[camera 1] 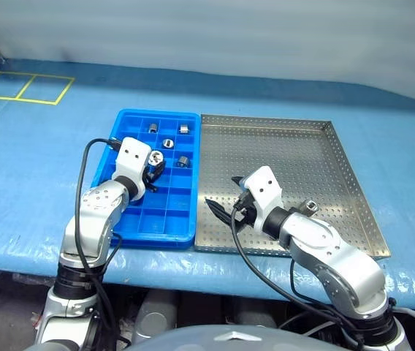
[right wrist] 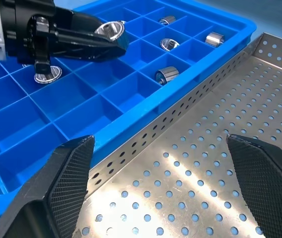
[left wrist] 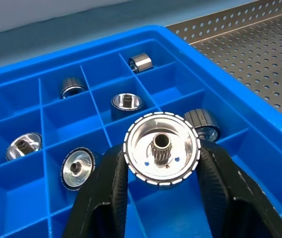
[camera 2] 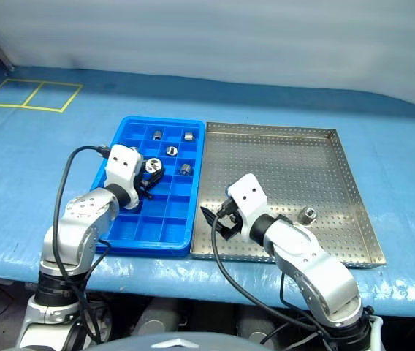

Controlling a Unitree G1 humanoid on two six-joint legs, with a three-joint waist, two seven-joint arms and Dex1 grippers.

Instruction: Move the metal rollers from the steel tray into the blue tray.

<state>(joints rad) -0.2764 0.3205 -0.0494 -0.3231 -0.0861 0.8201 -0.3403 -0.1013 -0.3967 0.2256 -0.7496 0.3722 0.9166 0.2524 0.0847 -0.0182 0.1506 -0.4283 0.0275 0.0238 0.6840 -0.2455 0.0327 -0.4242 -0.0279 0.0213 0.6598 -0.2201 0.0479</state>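
The left arm reaches forward with its wrist bent down, and the left tool (left wrist: 163, 163) has both black fingers (left wrist: 106, 193) clamped on a metal roller (left wrist: 162, 148). The right arm angles forward and toward the left, its right tool (right wrist: 161, 193) empty with the fingers spread wide apart.

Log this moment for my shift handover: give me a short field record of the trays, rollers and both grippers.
left gripper: shut on a metal roller, over the blue tray
right gripper: open, nothing between its fingers, over the steel tray
rollers in blue tray: six lie in compartments, one each
rollers left in steel tray: one, near its front right
trays: side by side, long edges touching
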